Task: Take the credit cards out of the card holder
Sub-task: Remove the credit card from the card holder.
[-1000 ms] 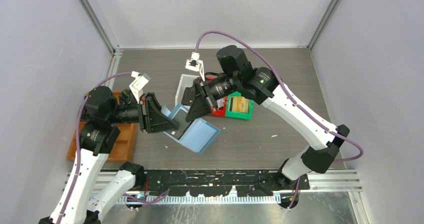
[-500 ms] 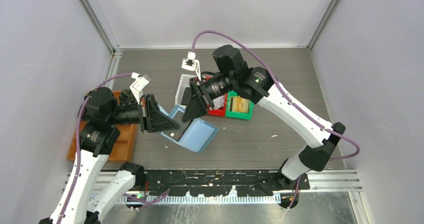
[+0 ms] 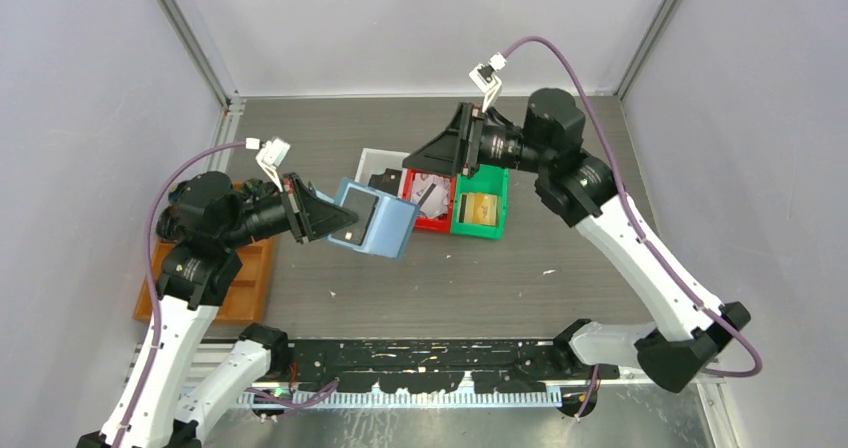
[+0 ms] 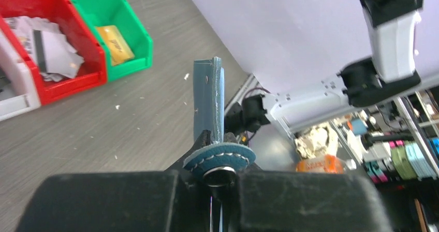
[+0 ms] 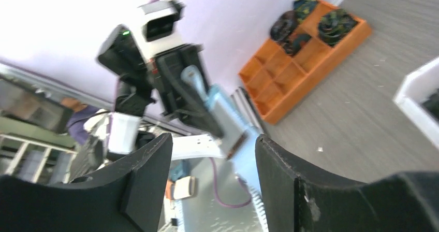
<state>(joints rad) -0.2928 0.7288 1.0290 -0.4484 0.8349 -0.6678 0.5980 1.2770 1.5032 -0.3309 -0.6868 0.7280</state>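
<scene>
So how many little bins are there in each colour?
White bin: 1
Red bin: 1
Green bin: 1
Total: 3

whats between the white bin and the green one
The red bin sits between the white bin and green bin, clearest in the top view.
</scene>
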